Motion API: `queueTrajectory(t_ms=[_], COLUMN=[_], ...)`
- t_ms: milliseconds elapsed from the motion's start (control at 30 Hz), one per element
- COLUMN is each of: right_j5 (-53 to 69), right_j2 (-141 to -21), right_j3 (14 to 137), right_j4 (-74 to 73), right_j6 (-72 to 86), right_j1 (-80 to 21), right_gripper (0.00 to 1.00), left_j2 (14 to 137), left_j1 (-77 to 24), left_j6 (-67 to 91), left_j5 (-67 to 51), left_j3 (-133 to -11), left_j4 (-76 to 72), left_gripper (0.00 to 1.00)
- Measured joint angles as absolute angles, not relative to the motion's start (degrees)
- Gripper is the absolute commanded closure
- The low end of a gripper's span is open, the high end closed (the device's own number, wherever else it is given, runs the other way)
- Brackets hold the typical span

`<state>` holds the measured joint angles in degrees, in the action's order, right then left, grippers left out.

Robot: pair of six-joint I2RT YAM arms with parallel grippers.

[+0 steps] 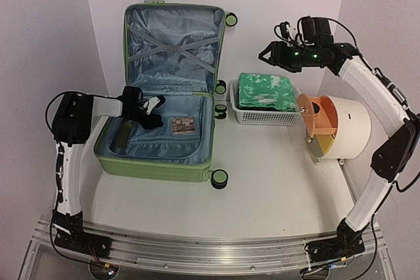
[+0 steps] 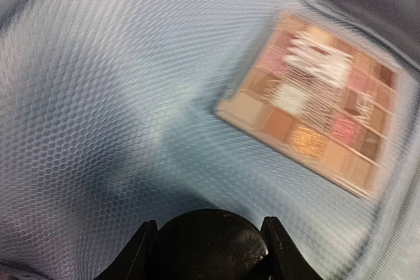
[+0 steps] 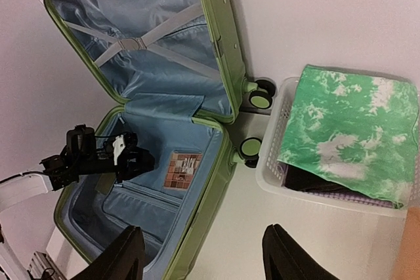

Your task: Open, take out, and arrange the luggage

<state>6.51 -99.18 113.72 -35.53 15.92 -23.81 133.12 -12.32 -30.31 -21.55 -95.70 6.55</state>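
Note:
The light-green luggage (image 1: 154, 167) lies open at the left of the table, its lid (image 1: 172, 44) standing up with crossed grey straps over blue lining. My left gripper (image 1: 152, 117) is low inside the bottom half. In the left wrist view its jaws (image 2: 209, 227) press on both sides of a black round object (image 2: 209, 250). A flat eyeshadow palette (image 2: 315, 119) lies on the mesh lining just right of it (image 1: 184, 125). My right gripper (image 1: 268, 54) hangs high at the back right, open and empty (image 3: 203, 229).
A white mesh basket (image 1: 266, 119) holding a folded green-and-white cloth (image 1: 266, 91) stands right of the luggage wheels (image 1: 221, 108). A cream cylinder (image 1: 351, 126) with an orange face (image 1: 320, 117) lies on its side further right. Another wheel (image 1: 219, 178) juts out at the front.

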Motion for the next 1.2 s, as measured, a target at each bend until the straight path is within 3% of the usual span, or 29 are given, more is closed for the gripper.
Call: queueTrajectory(t_ms=[133, 300, 433, 733, 900, 1033, 1200], right_j5=[7.55, 11.32, 15.70, 27.02, 31.41, 32.74, 33.48], right_j2=[-99.27, -101.98, -107.20, -119.68, -120.40, -120.40, -120.74], right_j3=[113.56, 113.61, 113.58, 113.93, 110.76, 108.69, 107.98], right_j4=[-35.49, -32.80, -27.94, -14.09, -4.63, 0.97, 3.97], right_j6=[18.42, 25.32, 31.56, 43.53, 49.36, 52.49, 55.32], right_j1=[-24.52, -27.60, -31.84, -41.58, -42.29, -41.97, -41.68], right_gripper=[0.35, 0.26, 0.02, 0.07, 0.13, 0.25, 0.27], left_j2=[126.99, 118.46, 115.32, 115.09, 115.09, 115.09, 115.09], left_j1=[-12.23, -12.56, -14.17, -21.98, -23.07, -23.29, -23.71], left_j6=[-41.28, -57.68, -68.73, -78.23, -78.96, -79.64, -79.52], left_j5=[-28.00, -37.78, -42.24, -47.65, -49.45, -49.87, -50.03], left_j3=[-94.85, -98.29, -105.70, -120.91, -122.62, -122.65, -123.08], left_j4=[14.14, 30.12, 42.41, 58.32, 62.07, 64.54, 65.06], left_gripper=[1.00, 1.00, 1.00, 1.00, 1.00, 1.00, 1.00])
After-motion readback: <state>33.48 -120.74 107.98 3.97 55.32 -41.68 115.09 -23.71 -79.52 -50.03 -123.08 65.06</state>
